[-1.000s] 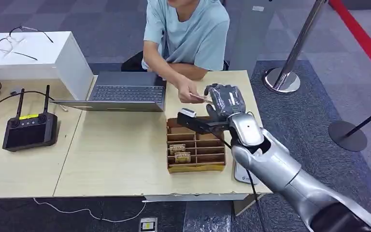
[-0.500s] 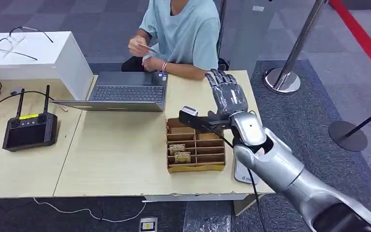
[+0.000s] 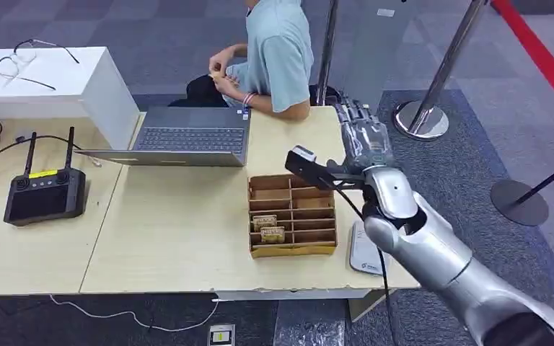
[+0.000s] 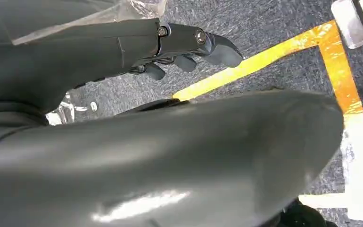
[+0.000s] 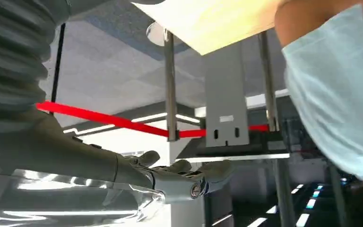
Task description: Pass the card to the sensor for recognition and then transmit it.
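We look down from the robot's head at a pale wooden table (image 3: 173,238) with a person (image 3: 278,54) in a light blue shirt seated at its far side. A second ago the right hand (image 3: 363,137) was curled around the card, meeting the person's fingers over the table. Half a second ago the hand had already spread flat and the person had drawn the card back toward the chest. Now the right hand is out past the far right corner of the table, fingers straight and apart, holding nothing; the wrist view shows the same flat, empty fingers. The person has turned away, both hands raised near the chest; we judge the card is there, though it is too small to make out. So the handover looks done, and the right arm seems free to pull back. The left hand (image 4: 189,45) hangs by the robot's side above dark carpet, fingers open and nearly straight with nothing in them. On the table a brown divided tray (image 3: 291,216) sits in front of the right arm, with a laptop (image 3: 187,137) beyond it and a black controller (image 3: 43,191) far to the left.
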Controlling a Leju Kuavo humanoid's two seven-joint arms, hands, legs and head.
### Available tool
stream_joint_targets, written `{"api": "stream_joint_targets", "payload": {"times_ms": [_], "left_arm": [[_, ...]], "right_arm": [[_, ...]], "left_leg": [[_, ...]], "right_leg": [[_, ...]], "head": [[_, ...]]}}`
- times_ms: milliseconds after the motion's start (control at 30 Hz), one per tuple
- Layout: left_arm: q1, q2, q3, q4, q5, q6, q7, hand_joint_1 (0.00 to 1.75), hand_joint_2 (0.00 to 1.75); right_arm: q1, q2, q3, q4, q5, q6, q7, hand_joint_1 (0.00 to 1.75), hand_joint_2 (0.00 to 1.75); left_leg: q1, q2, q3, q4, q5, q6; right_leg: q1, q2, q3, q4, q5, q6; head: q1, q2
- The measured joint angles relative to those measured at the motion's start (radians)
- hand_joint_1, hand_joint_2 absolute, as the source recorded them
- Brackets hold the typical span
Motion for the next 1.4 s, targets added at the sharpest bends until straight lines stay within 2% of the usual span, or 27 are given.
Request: {"api": "stream_joint_targets", "payload": {"times_ms": [167, 433, 633, 1067, 1400], "left_arm": [[0.001, 0.000, 0.001, 0.000, 0.008, 0.004, 0.009, 0.00, 0.00], [0.005, 0.000, 0.008, 0.000, 0.032, 0.018, -0.008, 0.00, 0.00], [0.005, 0.000, 0.012, 0.000, 0.050, 0.021, -0.010, 0.00, 0.00], [0.014, 0.001, 0.054, 0.002, 0.094, 0.026, -0.007, 0.00, 0.00], [0.015, 0.001, 0.080, 0.003, 0.115, 0.039, -0.010, 0.00, 0.00]], "right_arm": [[0.025, -0.048, -0.041, -0.027, -0.008, -0.032, 0.008, 0.00, 1.75], [0.123, -0.136, -0.140, -0.155, 0.021, -0.070, 0.036, 0.00, 1.75], [0.187, -0.175, -0.230, -0.303, 0.064, -0.033, 0.036, 0.00, 1.75], [0.389, -0.272, -0.495, -0.634, 0.092, 0.044, 0.037, 0.00, 1.75], [0.659, -0.330, -0.753, -0.804, 0.152, -0.055, 0.039, 0.00, 1.75]], "left_leg": [[0.000, 0.000, 0.000, 0.000, 0.000, 0.000], [0.000, 0.000, -0.001, 0.000, 0.000, 0.000], [0.000, 0.000, 0.000, 0.000, 0.000, 0.000], [0.000, -0.001, -0.001, 0.000, -0.001, 0.000], [-0.001, 0.000, 0.000, 0.000, -0.001, 0.000]], "right_leg": [[0.000, 0.000, 0.000, 0.000, 0.000, 0.000], [0.000, 0.000, -0.001, 0.000, 0.000, 0.000], [0.000, 0.000, -0.001, 0.000, 0.000, 0.000], [0.000, 0.000, -0.001, -0.001, 0.000, 0.000], [0.000, 0.000, -0.001, -0.001, 0.000, 0.000]], "head": [[0.000, 0.000], [0.000, 0.000], [0.000, 0.000], [0.000, 0.000], [0.000, 0.000]]}}
